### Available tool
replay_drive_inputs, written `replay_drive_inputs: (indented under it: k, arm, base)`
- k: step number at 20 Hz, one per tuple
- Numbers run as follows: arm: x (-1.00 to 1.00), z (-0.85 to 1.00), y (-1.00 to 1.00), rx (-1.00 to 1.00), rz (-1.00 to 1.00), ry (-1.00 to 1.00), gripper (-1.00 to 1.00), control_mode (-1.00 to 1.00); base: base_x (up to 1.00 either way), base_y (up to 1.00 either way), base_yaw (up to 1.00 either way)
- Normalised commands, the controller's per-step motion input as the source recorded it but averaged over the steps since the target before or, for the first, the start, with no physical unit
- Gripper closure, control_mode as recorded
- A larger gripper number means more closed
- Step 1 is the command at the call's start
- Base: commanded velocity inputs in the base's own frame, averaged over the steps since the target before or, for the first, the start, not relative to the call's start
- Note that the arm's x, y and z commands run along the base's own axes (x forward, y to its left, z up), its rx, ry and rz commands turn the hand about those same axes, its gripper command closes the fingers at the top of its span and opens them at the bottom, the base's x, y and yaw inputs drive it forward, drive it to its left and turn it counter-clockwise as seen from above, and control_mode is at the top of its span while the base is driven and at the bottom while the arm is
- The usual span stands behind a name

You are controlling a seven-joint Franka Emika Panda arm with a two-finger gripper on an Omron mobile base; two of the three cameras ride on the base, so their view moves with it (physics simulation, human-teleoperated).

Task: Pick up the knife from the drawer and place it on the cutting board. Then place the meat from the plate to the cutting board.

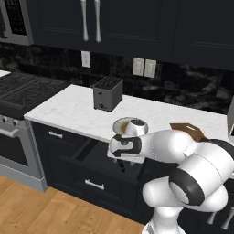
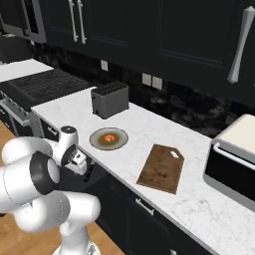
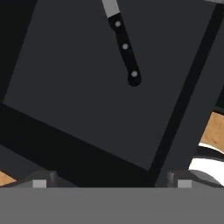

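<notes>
1. Nearest in the hand view: two dark fingertips of the gripper [image 3: 112, 183] at the bottom edge, spread fully apart, grasping nothing.
2. Beyond them, the flat dark floor of the open drawer [image 3: 87, 100], seen at a slant, with the knife [image 3: 124, 46] lying flat near the top of that view, well apart from the fingertips.
3. Left to right in the right base view: gripper [image 2: 85, 168] hanging over the open drawer below the counter edge; toaster [image 2: 109, 99] at the back; plate [image 2: 108, 139] with the meat [image 2: 110, 136] at its centre; cutting board [image 2: 162, 168] just beside the plate.
4. Handling, as a judgement: stiff, light, thin, lying flush on a hard floor, so likely slippery and hard to get under. Best taken across the dark riveted handle, away from the blade.
5. Pointing: long axis running nearly up and down the hand view, slightly tilted; rounded handle butt toward the fingertips, pale blade heading off the top edge.
6. Probably needed: advance over the handle and align the jaws across that axis before descending.
</notes>
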Motion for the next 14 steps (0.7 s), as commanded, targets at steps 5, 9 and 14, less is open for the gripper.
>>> replay_drive_inputs:
  k: [5,9,14]
  arm:
    - [0.02,-0.40,0.06,0.05,0.00,0.13,-1.00,-1.00]
    - [0.07,-0.54,0.24,0.00,0.00,0.09,-1.00,-1.00]
    - [0.07,-0.33,0.22,0.00,-0.04,0.02,-1.00,-1.00]
  base:
    - [0.00,0.00,0.00]
    - [0.00,0.00,0.00]
    - [0.00,0.00,0.00]
